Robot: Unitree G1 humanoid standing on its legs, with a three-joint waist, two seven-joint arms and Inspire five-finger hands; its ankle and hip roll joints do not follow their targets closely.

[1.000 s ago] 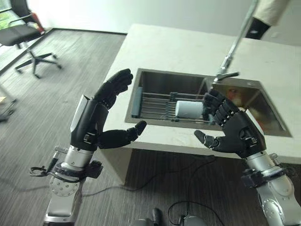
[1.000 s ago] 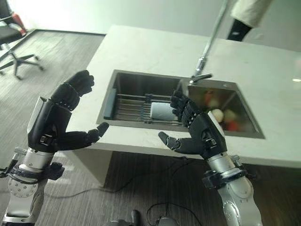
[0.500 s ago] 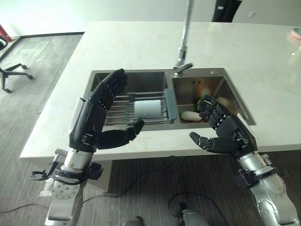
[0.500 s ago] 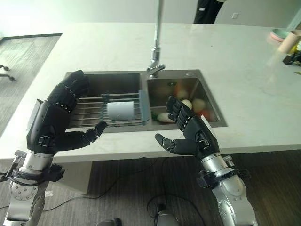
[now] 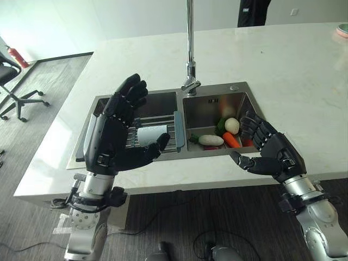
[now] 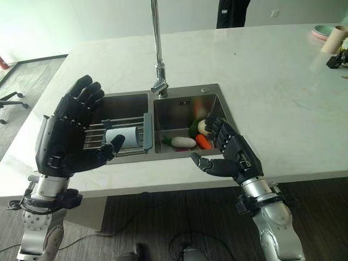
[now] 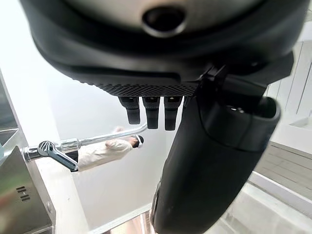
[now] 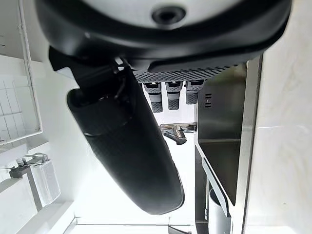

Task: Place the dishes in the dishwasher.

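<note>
A white cup (image 5: 150,134) lies on its side on a wire rack (image 6: 106,130) across the left basin of a steel double sink (image 5: 215,103). My left hand (image 5: 111,138) is raised in front of that basin, open, palm facing right, holding nothing. My right hand (image 5: 272,155) hovers open over the counter's front edge by the right basin, palm facing left, empty. The right basin holds vegetables: a white radish (image 5: 211,140), a carrot (image 5: 231,140), a pale round one (image 5: 231,125) and something green.
A tall faucet (image 5: 190,49) rises behind the sink. The white stone counter (image 5: 293,76) spreads wide to the right; a plate and small items (image 6: 330,41) sit at its far right corner. A person (image 5: 251,11) stands behind the counter. An office chair (image 5: 13,81) stands at the left.
The camera has swung, so the sink now sits more centred and the right basin's vegetables show. Both hands stay raised and open, the left a little higher.
</note>
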